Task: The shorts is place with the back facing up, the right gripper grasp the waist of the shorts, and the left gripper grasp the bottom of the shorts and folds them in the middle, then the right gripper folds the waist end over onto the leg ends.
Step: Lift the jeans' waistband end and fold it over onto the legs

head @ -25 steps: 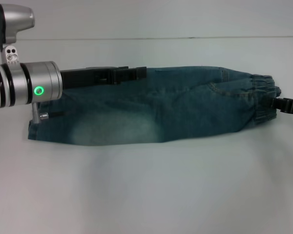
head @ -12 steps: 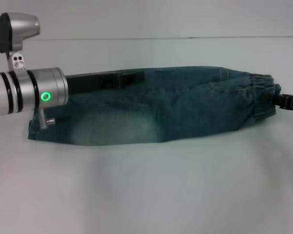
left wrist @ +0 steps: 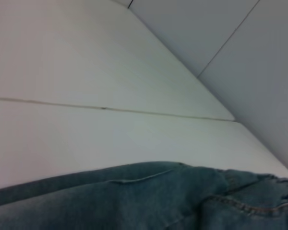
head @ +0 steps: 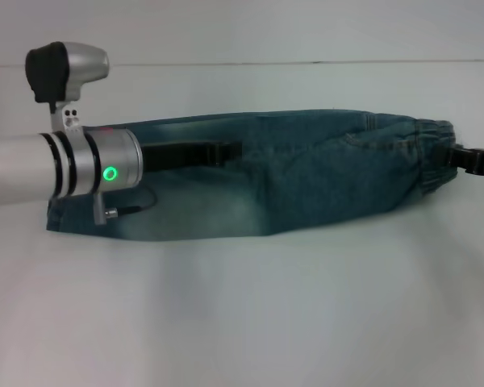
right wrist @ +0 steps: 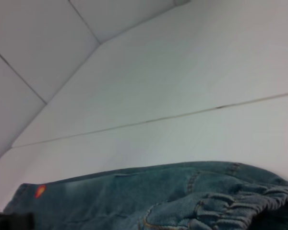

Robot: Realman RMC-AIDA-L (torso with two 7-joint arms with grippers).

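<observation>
The shorts (head: 282, 177) lay on the white table (head: 250, 322), already folded lengthwise into one long strip, with the elastic waist (head: 431, 157) at the right end and the leg ends (head: 73, 222) at the left. The left gripper (head: 226, 150) reached across the upper part of the strip from the left, its black fingers lying flat over the denim near the middle; whether its jaws were spread or closing could not be told. Behind it, the silver left wrist (head: 89, 165), with a green ring light, hung over the leg ends. The right gripper (head: 456, 155) was at the waist, touching or just beside the gathered band; only a short black piece of it showed, so the state of its jaws could not be told either. In the left wrist view the denim filled the lower edge, with bare table beyond. In the right wrist view the bunched waistband (right wrist: 230, 206) lay close to the camera, and a small red tag (right wrist: 40, 190) showed at the far end of the shorts.
</observation>
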